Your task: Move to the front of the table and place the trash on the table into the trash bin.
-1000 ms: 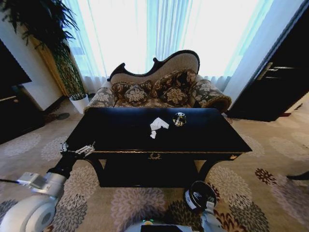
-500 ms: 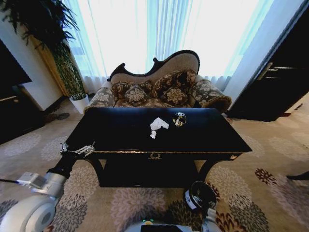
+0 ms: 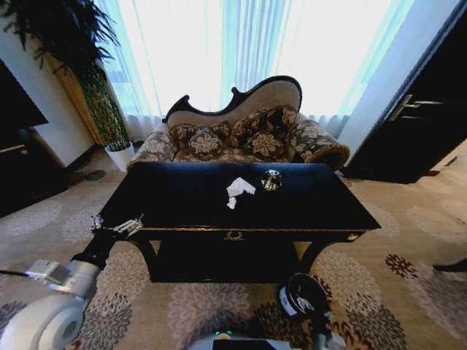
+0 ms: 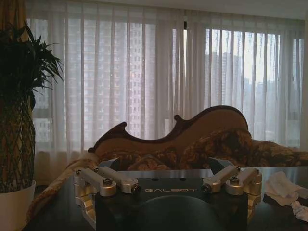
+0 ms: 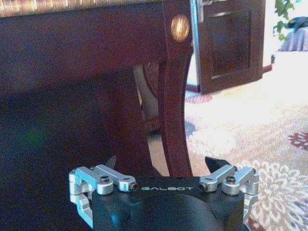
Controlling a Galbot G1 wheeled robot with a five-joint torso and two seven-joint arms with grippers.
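Ahead, the black table (image 3: 219,204) stands before a patterned sofa (image 3: 241,135), with crumpled white tissue (image 3: 238,188) and a dark shiny roundish piece (image 3: 271,179) lying near each other on its top, toward the far edge. On the carpet by the table's near right leg sits the trash bin (image 3: 301,294), dark inside. Off the table's near left corner, the left gripper (image 3: 117,226) hovers with fingers spread wide, holding nothing. Low near the table leg (image 5: 173,96), the right gripper (image 5: 163,166) is likewise spread wide and empty.
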